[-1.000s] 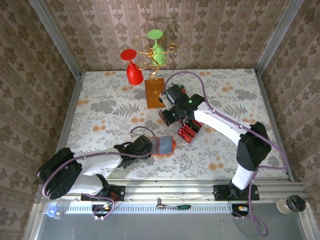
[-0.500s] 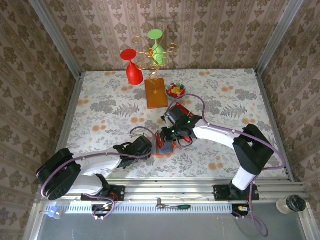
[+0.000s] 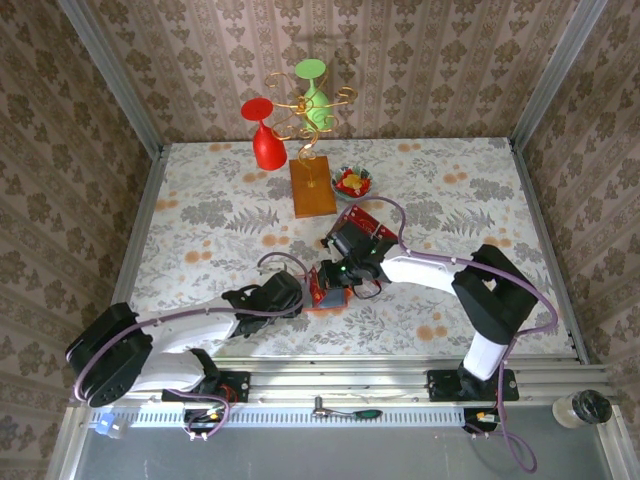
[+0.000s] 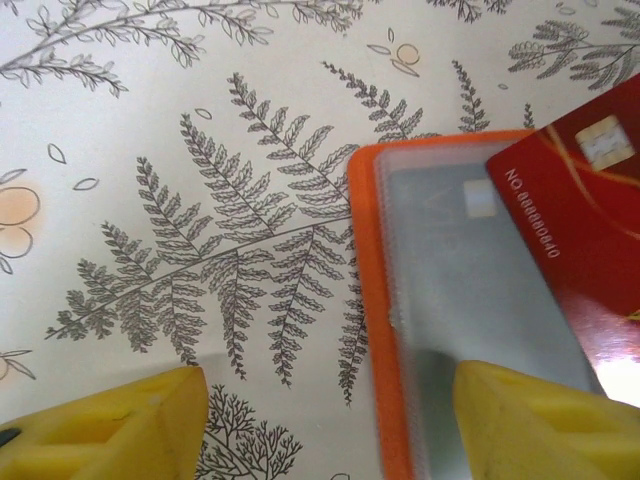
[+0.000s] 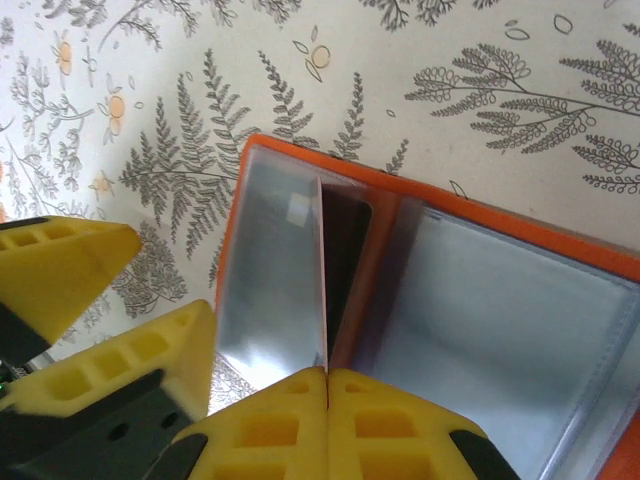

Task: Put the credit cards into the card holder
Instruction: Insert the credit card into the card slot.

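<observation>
Fern-printed tabletop (image 3: pixel 200 220). Your right gripper (image 5: pixel 327 385) is pinched shut on a thin red credit card (image 4: pixel 582 230), edge-on over the open orange card holder (image 4: pixel 365 300) with clear sleeves. Your left gripper (image 4: pixel 330 405) straddles its edge, jaws apart. Insertion step — next, line the card up and slide it into a sleeve.

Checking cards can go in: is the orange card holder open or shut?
Open: the card holder lies spread, clear inner sleeves showing in both wrist views.

Card holder (image 4: pixel 430 270) open on bench (image 3: pixel 200 230), front-centre, credit card (image 4: pixel 590 230) over it; left gripper (image 4: pixel 335 425) just left; wooden block (image 3: pixel 312 190) behind.
</observation>
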You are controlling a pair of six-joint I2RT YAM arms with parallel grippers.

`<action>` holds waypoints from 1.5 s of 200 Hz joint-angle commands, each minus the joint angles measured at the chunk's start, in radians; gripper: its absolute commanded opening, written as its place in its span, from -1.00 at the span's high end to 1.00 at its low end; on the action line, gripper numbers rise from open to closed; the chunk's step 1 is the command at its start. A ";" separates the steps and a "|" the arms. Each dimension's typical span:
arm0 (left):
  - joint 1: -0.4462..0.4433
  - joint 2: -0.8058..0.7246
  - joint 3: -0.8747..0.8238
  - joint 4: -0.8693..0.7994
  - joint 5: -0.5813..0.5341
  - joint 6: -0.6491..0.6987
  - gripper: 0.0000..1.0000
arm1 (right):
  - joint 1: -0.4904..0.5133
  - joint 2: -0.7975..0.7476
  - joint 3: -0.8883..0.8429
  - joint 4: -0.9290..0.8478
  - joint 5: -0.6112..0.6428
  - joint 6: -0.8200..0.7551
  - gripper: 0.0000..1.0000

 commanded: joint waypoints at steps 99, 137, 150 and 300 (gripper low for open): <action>-0.002 0.057 0.003 -0.005 -0.009 0.013 -0.43 | 0.004 0.023 -0.036 0.035 -0.011 0.022 1.00; -0.003 0.079 -0.009 -0.009 -0.012 0.009 -0.46 | 0.004 0.018 -0.035 0.043 -0.023 0.026 1.00; -0.005 0.081 -0.011 -0.019 -0.019 0.003 -0.46 | 0.005 0.013 -0.033 0.047 -0.031 0.027 1.00; -0.026 0.061 -0.011 -0.078 -0.053 -0.050 -0.40 | -0.012 -0.196 -0.348 0.507 0.113 0.283 1.00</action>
